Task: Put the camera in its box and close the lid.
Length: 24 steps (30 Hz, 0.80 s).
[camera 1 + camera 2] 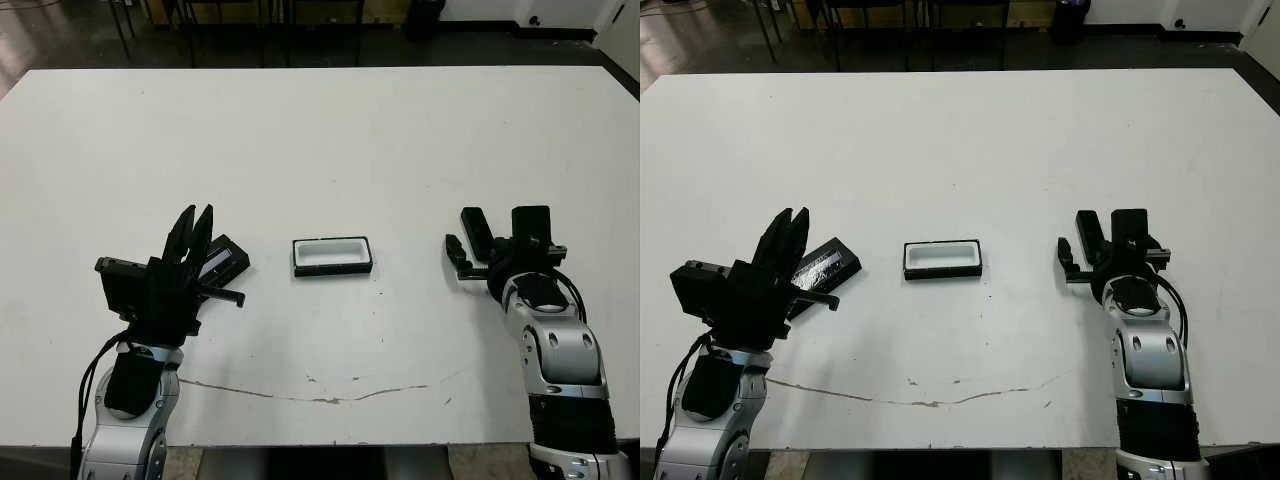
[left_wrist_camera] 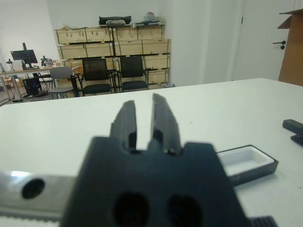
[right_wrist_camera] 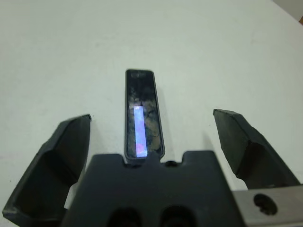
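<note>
My right gripper [image 3: 150, 142] is spread wide, its two fingers [image 3: 57, 161] well apart and grasping nothing. Between them, touching neither, lies the camera [image 3: 142, 116]: a slim black bar with a glossy face showing a bluish-purple streak. Its long axis runs straight out from my palm, parallel to my fingers, one short end tucked under the gripper body and the other pointing away from it.

My left gripper [image 1: 788, 240] has its fingers nearly together, only a narrow slit between them, with nothing in them. Just beside its tips rests the lid [image 1: 823, 265], flat and black with a silvery sheen, set at an angle.

Between my two grippers sits the box [image 1: 943, 259], a shallow black tray lined white, open, its long side crosswise to me.

All rests on the white table [image 1: 320, 140], scuffed by a thin brownish line near my edge. Beyond it are chairs [image 2: 97, 75] and shelves of wooden crates [image 2: 113, 47].
</note>
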Each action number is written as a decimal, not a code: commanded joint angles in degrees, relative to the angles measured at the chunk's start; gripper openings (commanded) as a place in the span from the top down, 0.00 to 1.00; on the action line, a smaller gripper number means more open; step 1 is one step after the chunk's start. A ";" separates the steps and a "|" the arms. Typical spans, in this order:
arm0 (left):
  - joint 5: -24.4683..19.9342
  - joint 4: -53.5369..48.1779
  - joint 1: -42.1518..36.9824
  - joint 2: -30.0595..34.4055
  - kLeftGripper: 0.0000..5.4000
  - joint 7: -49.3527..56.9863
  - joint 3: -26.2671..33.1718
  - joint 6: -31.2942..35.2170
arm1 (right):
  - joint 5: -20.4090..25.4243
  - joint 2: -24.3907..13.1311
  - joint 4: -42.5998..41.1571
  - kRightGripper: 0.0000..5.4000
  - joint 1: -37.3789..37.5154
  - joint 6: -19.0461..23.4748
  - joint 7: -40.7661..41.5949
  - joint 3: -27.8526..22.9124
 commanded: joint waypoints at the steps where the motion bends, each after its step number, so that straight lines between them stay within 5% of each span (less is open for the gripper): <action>1: -0.11 0.51 1.01 0.95 1.00 -0.26 0.20 0.86 | 0.68 0.84 2.27 0.12 0.79 -0.35 -0.35 -0.51; 14: -0.42 -0.25 1.09 1.00 1.00 -0.35 -0.56 2.63 | 3.24 3.65 5.00 0.66 1.39 -6.31 -2.35 -3.43; 21: 0.96 0.57 0.61 0.66 1.00 0.72 -0.94 1.51 | 5.15 1.13 2.31 0.94 -1.08 -0.48 -0.36 -3.57; 24: 0.96 0.35 0.60 0.59 1.00 1.03 -0.92 1.71 | 5.75 -0.52 0.08 0.96 -2.04 3.28 0.91 -3.72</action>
